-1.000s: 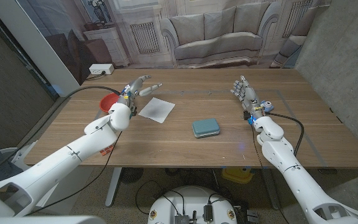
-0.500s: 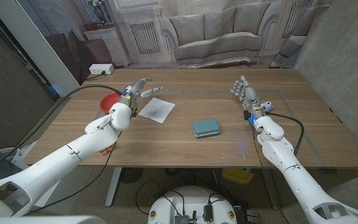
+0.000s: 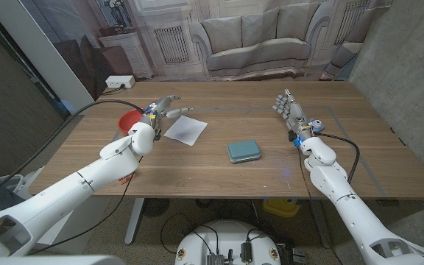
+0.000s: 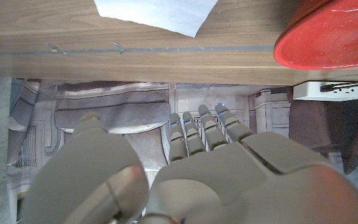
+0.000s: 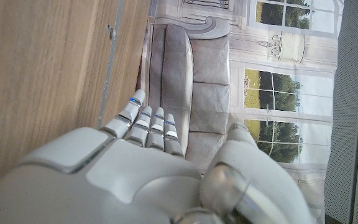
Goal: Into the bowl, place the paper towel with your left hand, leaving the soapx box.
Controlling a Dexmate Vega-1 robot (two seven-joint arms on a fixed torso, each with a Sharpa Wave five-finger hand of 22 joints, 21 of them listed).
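Paper towel [image 3: 185, 129] flat, untouched | left robot hand [image 3: 163, 107] spread, empty | right robot hand [image 3: 289, 107] spread, empty

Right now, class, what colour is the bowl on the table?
Red, with faint speckles; the bowl shows best in the left wrist view.

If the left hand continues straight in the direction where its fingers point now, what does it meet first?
Probably nothing on the table. In the head view the left hand points past the far corner of the paper towel, which lies beside it. The way looks free to the table edge, though height is unclear.
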